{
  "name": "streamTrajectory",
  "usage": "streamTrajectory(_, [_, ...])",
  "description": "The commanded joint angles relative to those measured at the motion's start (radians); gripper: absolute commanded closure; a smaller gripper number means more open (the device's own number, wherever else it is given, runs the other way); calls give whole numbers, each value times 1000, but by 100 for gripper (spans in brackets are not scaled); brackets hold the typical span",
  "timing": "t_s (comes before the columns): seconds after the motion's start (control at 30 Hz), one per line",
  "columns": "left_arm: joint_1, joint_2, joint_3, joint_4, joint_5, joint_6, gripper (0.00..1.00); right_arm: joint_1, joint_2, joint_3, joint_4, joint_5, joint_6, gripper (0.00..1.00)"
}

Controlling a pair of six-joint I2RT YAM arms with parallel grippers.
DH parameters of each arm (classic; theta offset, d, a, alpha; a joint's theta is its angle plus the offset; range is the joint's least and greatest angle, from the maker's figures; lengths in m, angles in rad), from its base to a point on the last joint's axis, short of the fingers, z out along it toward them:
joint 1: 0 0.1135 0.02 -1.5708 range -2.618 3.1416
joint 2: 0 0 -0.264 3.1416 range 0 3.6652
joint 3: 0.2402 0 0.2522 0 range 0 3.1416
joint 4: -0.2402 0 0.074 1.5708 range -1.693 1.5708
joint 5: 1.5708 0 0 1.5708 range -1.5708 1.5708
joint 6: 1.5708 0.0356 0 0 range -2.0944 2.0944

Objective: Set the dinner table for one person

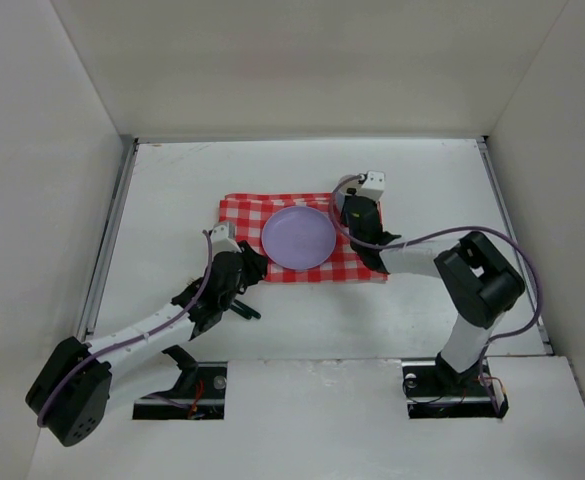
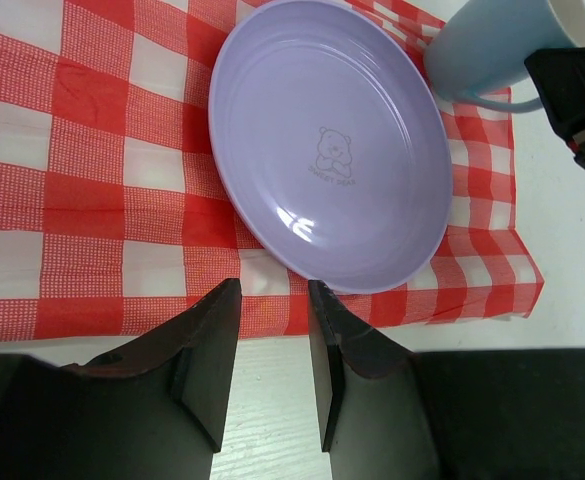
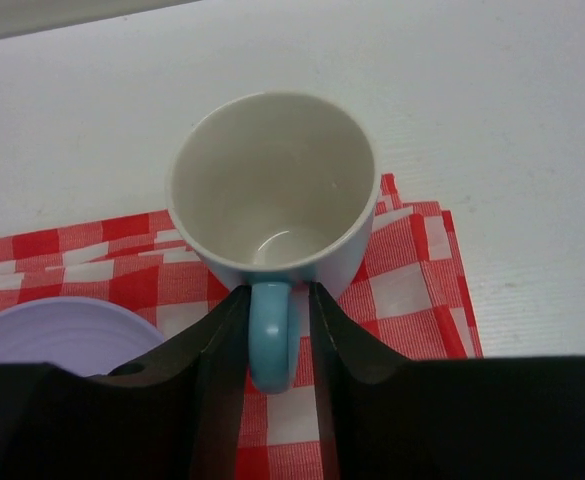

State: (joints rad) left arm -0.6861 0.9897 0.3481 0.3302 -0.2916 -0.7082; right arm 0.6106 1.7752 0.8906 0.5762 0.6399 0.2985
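Red-and-white checkered cloth (image 1: 242, 215) lies about the middle of the dinner table (image 1: 172, 190), the wide white top that carries everything and reaches out to the grey rails at 3 and 9 o'clock. On the cloth sits a lilac plate (image 1: 298, 237), and at about 2 o'clock from the plate, close to the cloth's far right corner, a pale blue mug (image 3: 272, 180) stands upright and empty. The right gripper (image 3: 275, 298) has one finger on each side of the mug handle (image 3: 272, 345). The gaps there are so thin that I cannot tell if the fingers press the handle or only stand beside it. I think this is the main risk. If the arm pulls back or lifts while one pad rubs the handle, the mug may turn, tip, or slide toward the plate rim, which is near. It may also drag the corner of the cloth with it, because the mug stands close to the hem. The left gripper (image 2: 272, 290) hovers low at about 8 o'clock from the plate, just at the near edge of the cloth. Its fingers are a little apart and nothing is seen between them. A forward move at this height could catch the hem, wrinkle the cloth and push the plate and the mug out of place. In the top view something small and dark shows near this gripper, but I cannot tell what it is.
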Motion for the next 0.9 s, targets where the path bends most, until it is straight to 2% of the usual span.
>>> streamTrajectory(0.0, [-5, -6, -9, 9, -4, -8, 69, 10, -79, -39, 80, 23, 50, 62])
streamTrajectory(0.1, [-6, -6, -9, 9, -7, -10, 69, 10, -114, -74, 82, 23, 63, 51])
streamTrajectory(0.37, [10, -43, 3, -16, -7, 9, 69, 19, -249, -143, 22, 4, 70, 31])
streamTrajectory(0.5, [44, -98, 29, -83, -7, 18, 68, 54, -376, -196, -99, -52, 73, 28])
streamTrajectory(0.53, [53, -111, 38, -103, -7, 18, 68, 73, -407, -206, -140, -75, 74, 30])
streamTrajectory(0.6, [90, -147, 66, -167, -1, 12, 68, 114, -453, -214, -217, -117, 80, 42])
streamTrajectory(0.67, [128, -181, 95, -232, 3, 0, 70, 168, -482, -208, -297, -178, 112, 64])
streamTrajectory(0.73, [164, -207, 127, -295, 14, -10, 78, 230, -478, -185, -351, -283, 175, 78])
streamTrajectory(0.8, [200, -236, 158, -362, 23, -23, 88, 298, -413, -147, -352, -409, 227, 83])
streamTrajectory(0.87, [223, -259, 170, -410, 26, -39, 90, 379, -299, -78, -329, -498, 252, 83])
